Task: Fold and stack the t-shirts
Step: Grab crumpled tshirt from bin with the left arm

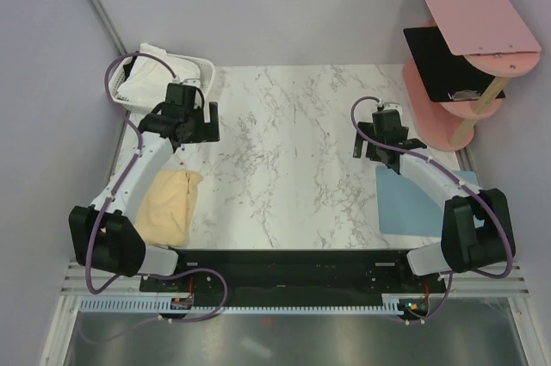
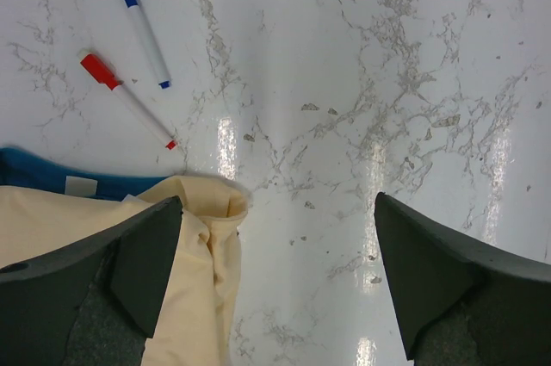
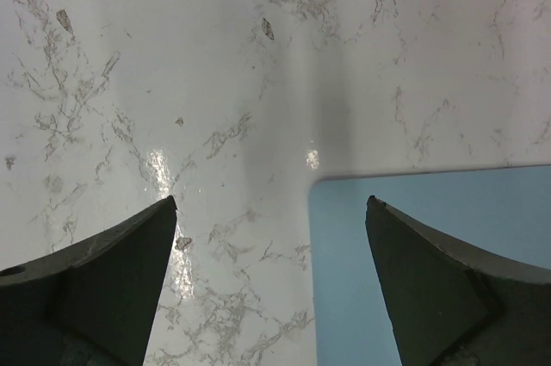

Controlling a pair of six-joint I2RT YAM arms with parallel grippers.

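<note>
A pale yellow t-shirt [image 1: 168, 205] lies folded at the table's near left. In the left wrist view its bunched edge [image 2: 202, 263] lies beside my left finger, on top of a blue cloth [image 2: 34, 174]. White cloth [image 1: 157, 67] fills a white basket [image 1: 203, 63] at the back left; no print shows on it. Some black cloth shows at the basket's left edge. My left gripper [image 1: 191, 125] [image 2: 275, 271] is open and empty above bare marble, just beyond the yellow t-shirt. My right gripper [image 1: 379, 146] [image 3: 271, 271] is open and empty over the corner of the light-blue mat [image 3: 430, 245].
The light-blue mat [image 1: 422, 198] lies flat at the near right. A pink tiered stand [image 1: 469, 30] at the back right holds a black clipboard [image 1: 439, 60]. A blue marker [image 2: 138, 23] and a red marker [image 2: 125, 97] lie on the marble near the left gripper.
</note>
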